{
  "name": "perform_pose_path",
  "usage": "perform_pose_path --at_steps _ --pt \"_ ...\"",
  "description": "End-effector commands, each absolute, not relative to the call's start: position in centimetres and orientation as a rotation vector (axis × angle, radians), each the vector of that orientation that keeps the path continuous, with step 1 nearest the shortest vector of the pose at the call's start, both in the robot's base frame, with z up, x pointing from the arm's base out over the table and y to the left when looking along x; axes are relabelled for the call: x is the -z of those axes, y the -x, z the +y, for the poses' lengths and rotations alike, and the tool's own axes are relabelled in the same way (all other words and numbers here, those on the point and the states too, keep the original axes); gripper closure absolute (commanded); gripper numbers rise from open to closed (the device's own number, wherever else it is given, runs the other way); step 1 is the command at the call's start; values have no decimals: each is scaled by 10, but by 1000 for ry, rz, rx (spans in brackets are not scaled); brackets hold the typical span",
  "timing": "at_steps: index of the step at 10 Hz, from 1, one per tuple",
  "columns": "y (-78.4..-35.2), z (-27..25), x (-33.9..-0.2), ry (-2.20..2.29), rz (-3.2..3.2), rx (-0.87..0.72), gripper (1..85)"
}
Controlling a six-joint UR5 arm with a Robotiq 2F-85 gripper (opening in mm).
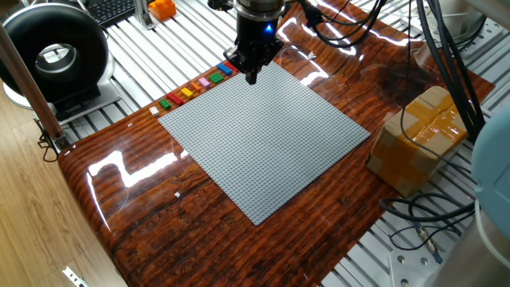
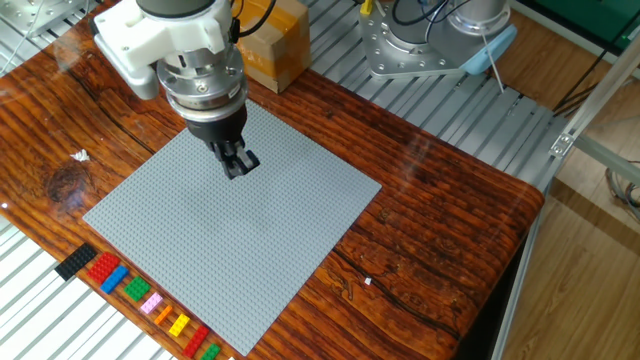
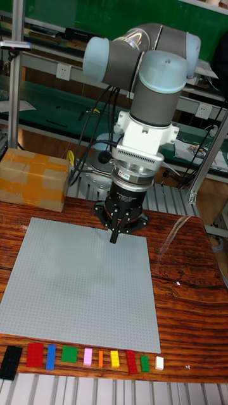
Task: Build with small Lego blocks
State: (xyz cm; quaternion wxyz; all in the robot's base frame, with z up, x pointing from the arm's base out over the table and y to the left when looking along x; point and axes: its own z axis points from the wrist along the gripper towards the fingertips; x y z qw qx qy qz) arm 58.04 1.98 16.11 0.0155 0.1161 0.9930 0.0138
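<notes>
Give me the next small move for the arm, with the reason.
Probably travel to the row of small Lego blocks beside the grey baseplate and come down on one. The gripper hangs over the plate with nothing visible between its fingers, the plate is bare, and every block sits off its edge.

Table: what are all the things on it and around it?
Table: one, shiny brown wood, under everything.
Baseplate: one, grey, flat in the middle of the table.
Small Lego blocks: ten in a row along the baseplate's near edge; black, red, blue, green, pink, orange, yellow, red, green, white.
Cardboard box: one, tan, at the table's far left corner.
Orange object: one, off the table on the metal slats.
Arm: one, grey and silver, above the baseplate.
Gripper: one, black, pointing down over the baseplate's middle, fingers together, empty.
</notes>
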Motion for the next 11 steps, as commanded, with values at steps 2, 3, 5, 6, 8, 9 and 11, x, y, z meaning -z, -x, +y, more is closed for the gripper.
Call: perform_pose_path --at_steps 2,3,5,6,8,9,11 --pt "-608 31 -166 -421 2977 -134 847" --pt "-611 31 -166 -392 2969 -133 847" --pt "-609 31 -166 -350 2983 -134 847" --pt "-607 26 -165 -329 3000 -121 847" --pt "-615 0 -158 -264 3030 -115 847" --pt "-623 -13 -157 -226 3047 -138 847" --pt "-640 -25 -157 -189 3076 -135 847"
